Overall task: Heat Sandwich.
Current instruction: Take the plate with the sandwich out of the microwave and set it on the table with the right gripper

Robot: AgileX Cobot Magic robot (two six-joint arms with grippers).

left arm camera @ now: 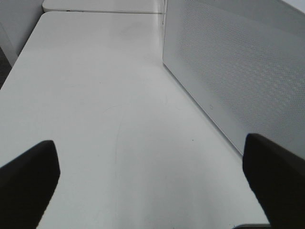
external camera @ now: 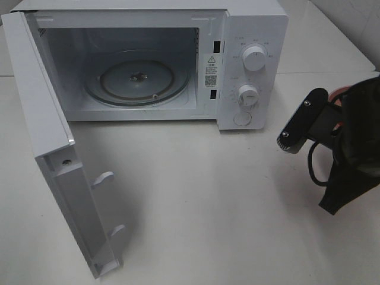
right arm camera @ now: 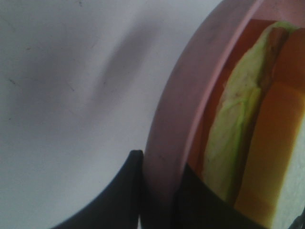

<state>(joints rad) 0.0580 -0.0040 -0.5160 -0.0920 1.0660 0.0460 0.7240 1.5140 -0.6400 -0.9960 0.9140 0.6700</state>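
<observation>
The sandwich [right arm camera: 267, 143] lies on a pink plate [right arm camera: 176, 114], showing yellow-green and orange filling at its edge. My right gripper [right arm camera: 159, 193] is shut on the plate's rim, one black finger [right arm camera: 119, 195] under it and one above. In the exterior high view the right arm [external camera: 350, 136] hangs at the right edge beside the microwave, and only a sliver of the pink plate [external camera: 339, 92] shows behind it. The left gripper [left arm camera: 152, 191] is open over bare table with nothing between its fingers [left arm camera: 28, 186]; it is out of the exterior high view.
The white microwave [external camera: 249, 35] stands at the back with its door [external camera: 53, 154] swung out to the front left. Its glass turntable [external camera: 136, 77] is bare. In the left wrist view, the door's perforated panel [left arm camera: 238, 71] stands close by.
</observation>
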